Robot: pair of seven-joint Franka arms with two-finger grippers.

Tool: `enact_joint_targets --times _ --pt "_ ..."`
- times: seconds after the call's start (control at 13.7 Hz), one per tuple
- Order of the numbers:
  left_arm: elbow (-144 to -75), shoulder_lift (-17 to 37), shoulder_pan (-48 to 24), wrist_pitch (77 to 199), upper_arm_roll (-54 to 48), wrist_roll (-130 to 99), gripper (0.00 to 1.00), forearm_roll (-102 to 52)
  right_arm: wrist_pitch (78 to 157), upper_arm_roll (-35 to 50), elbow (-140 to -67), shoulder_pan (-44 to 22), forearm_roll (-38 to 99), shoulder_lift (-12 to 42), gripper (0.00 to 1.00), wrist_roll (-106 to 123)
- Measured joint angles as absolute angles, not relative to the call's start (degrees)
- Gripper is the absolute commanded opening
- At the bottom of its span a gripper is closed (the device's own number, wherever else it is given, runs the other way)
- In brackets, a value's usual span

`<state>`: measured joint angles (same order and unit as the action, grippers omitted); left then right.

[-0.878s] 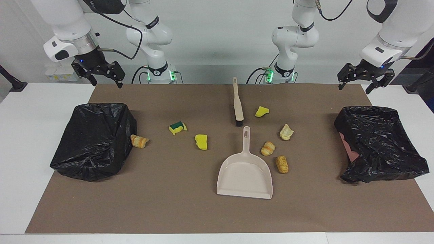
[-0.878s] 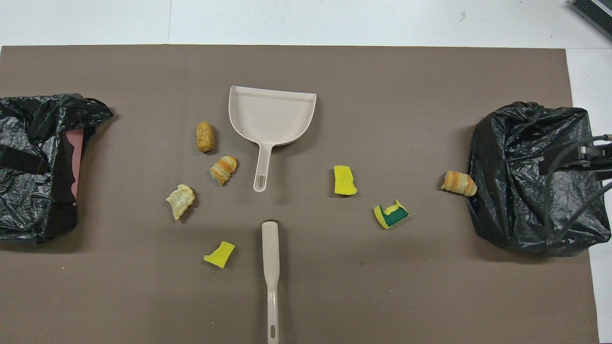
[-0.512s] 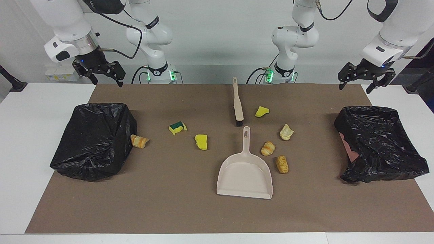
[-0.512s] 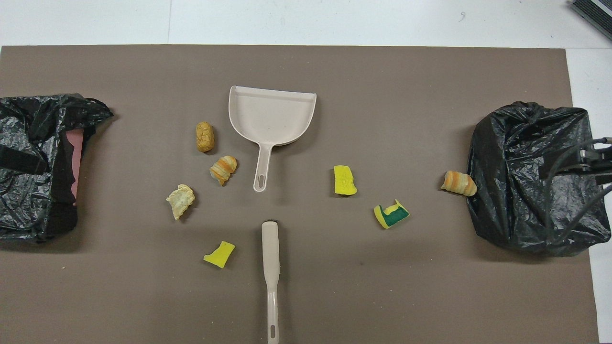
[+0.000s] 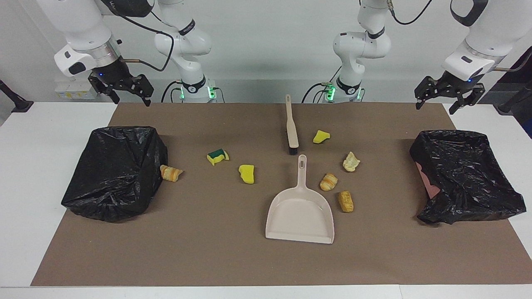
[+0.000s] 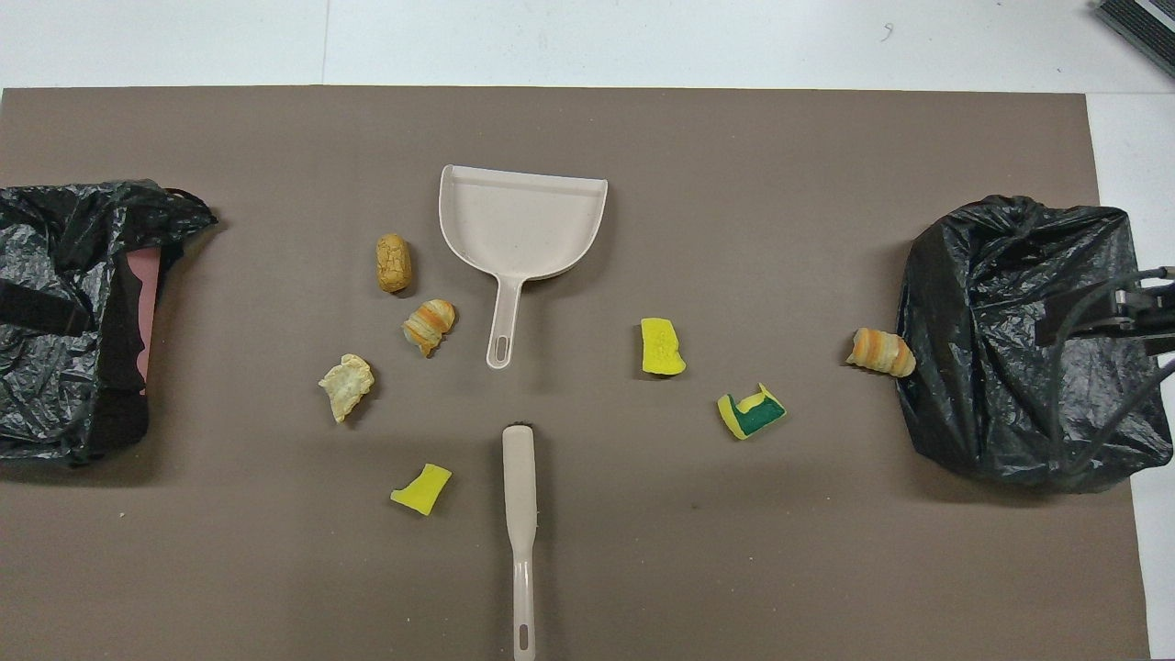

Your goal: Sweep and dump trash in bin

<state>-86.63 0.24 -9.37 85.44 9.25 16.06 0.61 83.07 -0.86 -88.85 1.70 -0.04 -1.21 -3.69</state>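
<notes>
I see almost nothing changed over the last second: the right gripper [image 5: 126,96] has stayed put, still raised over the robots' edge of the brown mat [image 5: 232,257] above the black-bagged bin [image 5: 116,172] at the right arm's end of the bench, while the left gripper [image 5: 448,99] hangs as before over the mat's corner above the other bin [image 5: 465,174]. Both have their fingers spread wide and hold nothing.

The trash has not moved. Seven scraps lie on the mat: a striped bread lump [image 5: 170,173] touching the right arm's bin, a green-backed sponge [image 5: 217,156] and a yellow sponge chunk [image 5: 247,173] between that bin and the dustpan [image 5: 300,216], a small yellow sponge [image 5: 321,136] beside the brush [image 5: 291,128], and a pale lump [image 5: 351,161], a striped lump [image 5: 328,182] and a brown lump [image 5: 346,201] clustered beside the dustpan toward the left arm's end.

I judge the task is barely begun: brush and dustpan both lie untouched at mid-mat, the brush nearer the robots, handle toward them. My next move would be bringing one arm down to the brush handle and the other to the dustpan handle.
</notes>
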Motion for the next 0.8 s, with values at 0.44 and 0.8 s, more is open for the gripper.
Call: enact_joint_targets --times 0.44,0.8 --pt "-86.6 0.2 -9.4 85.4 9.3 16.0 1.0 0.6 83.1 -0.2 -88.9 1.4 0.8 -1.2 1.0 -2.9" --pt "-86.6 0.2 -9.4 85.4 9.3 16.0 1.0 0.6 83.9 1.8 -88.9 1.0 1.3 -1.1 1.0 -2.9"
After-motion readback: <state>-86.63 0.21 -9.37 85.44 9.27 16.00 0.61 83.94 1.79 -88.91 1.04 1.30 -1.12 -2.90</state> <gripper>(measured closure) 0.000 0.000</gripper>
